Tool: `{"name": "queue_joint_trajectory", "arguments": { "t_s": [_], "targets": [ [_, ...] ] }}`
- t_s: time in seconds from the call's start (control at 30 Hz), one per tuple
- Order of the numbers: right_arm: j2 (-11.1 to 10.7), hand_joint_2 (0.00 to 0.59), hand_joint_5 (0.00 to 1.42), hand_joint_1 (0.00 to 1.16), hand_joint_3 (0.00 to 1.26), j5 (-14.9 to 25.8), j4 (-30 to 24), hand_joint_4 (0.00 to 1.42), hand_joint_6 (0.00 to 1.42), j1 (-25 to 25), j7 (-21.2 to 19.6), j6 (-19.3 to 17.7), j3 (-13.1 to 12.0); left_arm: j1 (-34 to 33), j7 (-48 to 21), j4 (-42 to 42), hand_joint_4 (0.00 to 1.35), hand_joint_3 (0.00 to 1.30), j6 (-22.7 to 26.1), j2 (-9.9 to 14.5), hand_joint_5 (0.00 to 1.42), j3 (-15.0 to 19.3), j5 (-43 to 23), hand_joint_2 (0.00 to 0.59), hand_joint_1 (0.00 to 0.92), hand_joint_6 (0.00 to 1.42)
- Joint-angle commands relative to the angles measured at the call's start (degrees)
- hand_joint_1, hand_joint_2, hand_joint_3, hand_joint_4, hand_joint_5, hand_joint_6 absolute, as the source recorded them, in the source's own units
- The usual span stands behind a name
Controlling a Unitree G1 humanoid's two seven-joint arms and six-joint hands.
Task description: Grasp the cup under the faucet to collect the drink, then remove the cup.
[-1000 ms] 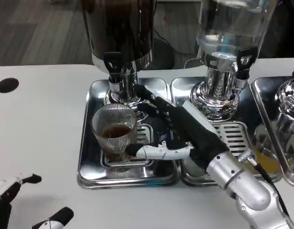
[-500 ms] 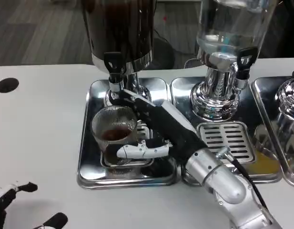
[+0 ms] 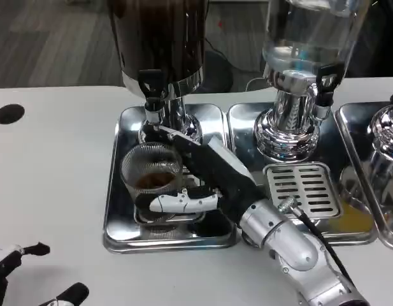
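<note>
A ribbed clear glass cup (image 3: 151,173) with brown drink in its bottom stands on the steel drip tray (image 3: 116,210) under the black faucet (image 3: 151,89) of the dark drink dispenser (image 3: 159,38). My right hand (image 3: 202,172) is open around the cup from the right: the thumb lies across its front low down, the other fingers reach behind it. My left hand (image 3: 18,277) shows at the bottom left corner over the white table, fingers apart, holding nothing.
A second dispenser (image 3: 298,70) with clear liquid stands on its own tray (image 3: 304,185) to the right. A third tray with an orange puddle (image 3: 352,220) lies at the far right. A black hole (image 3: 8,113) marks the table at left.
My right hand has slid left across the tray and placed its still-open fingers around the cup. The left hand has dropped slightly lower in the corner.
</note>
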Motion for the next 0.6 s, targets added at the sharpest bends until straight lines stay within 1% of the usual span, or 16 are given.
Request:
{"name": "queue_joint_trajectory", "arguments": {
  "t_s": [0.03,0.3,0.47,0.6],
  "targets": [
    [0.7,0.075,0.25,0.85,0.14,-0.6,1.9,0.17,0.13,-1.5,-2.1,-2.3,-0.5,0.6,-0.6,0.2,0.32,0.42,0.5,0.5,0.37,0.5,0.0,0.080,0.005,0.17],
    [1.2,0.094,0.31,0.92,0.19,-1.4,4.9,0.23,0.21,-2.3,-4.8,-3.4,-0.7,1.4,-0.9,0.0,0.32,0.42,0.4,0.6,0.37,1.6,-0.4,0.080,0.006,0.17],
    [1.3,0.096,0.34,0.93,0.23,-1.8,5.9,0.25,0.24,-2.3,-5.8,-3.8,-0.7,1.5,-1.1,-0.3,0.32,0.42,0.2,0.5,0.38,1.8,-0.7,0.081,0.006,0.17],
    [1.3,0.096,0.38,0.93,0.28,-2.1,6.2,0.30,0.28,-2.2,-6.5,-4.3,-0.9,1.6,-1.2,-0.7,0.32,0.43,0.1,0.5,0.39,1.9,-0.9,0.081,0.006,0.17]
  ]
}}
